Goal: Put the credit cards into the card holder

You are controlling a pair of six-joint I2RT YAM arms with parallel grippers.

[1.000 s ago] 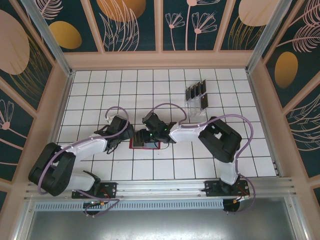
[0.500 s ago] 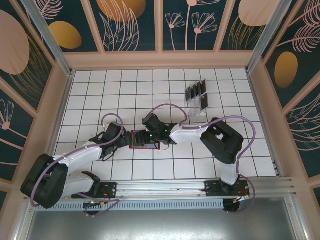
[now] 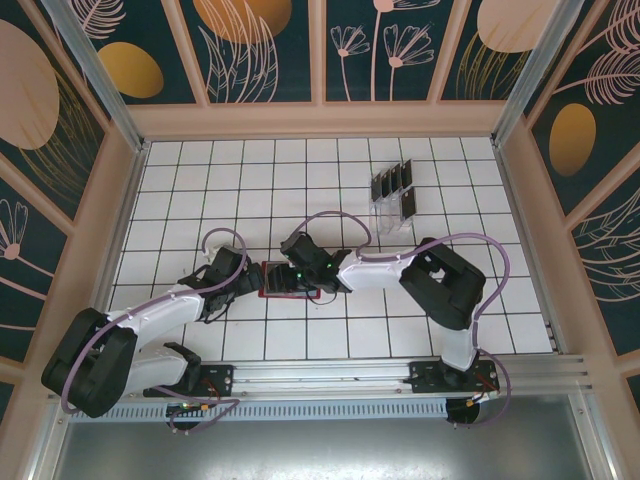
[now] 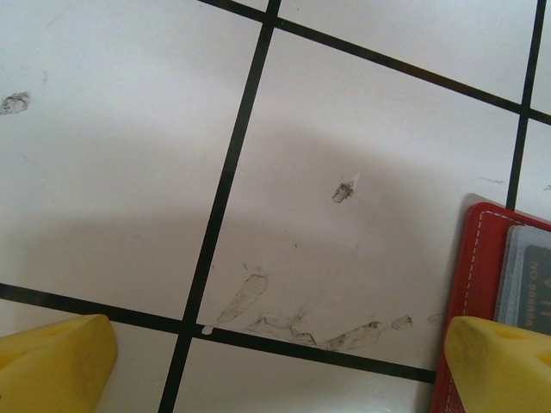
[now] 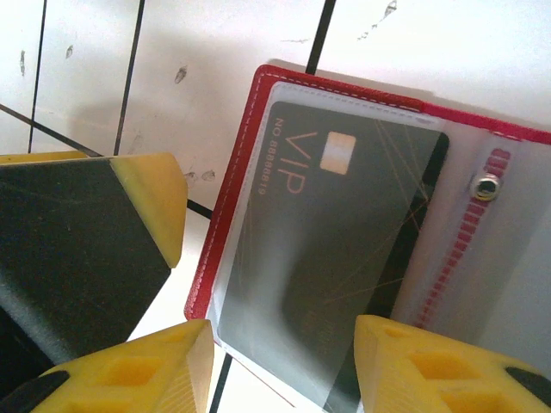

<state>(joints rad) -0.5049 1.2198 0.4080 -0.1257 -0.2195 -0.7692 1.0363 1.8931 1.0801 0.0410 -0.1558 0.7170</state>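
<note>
- The left gripper [image 4: 275,361] is spread fully wide and holds nothing, low over the white tiles [image 4: 120,129]. One yellow fingertip [image 4: 499,361] is set at the holder's [image 4: 472,284] left edge, well placed for pinning that flap.
- The right gripper [image 5: 277,366] is set half-spread astride the near end of a card [image 5: 336,232]. The card is not yet pinched.
- That card is lodged in the holder's clear sleeve [image 5: 250,249]. A flat, straight push is judged best, so the soft plastic is not buckled.
- The holder is laid open mid-table: red, white-stitched, glossy sleeve, metal stud [image 5: 487,185]. The card is thin, black and rectangular.
- Farther back, more cards [image 3: 392,182] are stood in a clear rack [image 3: 392,218].
</note>
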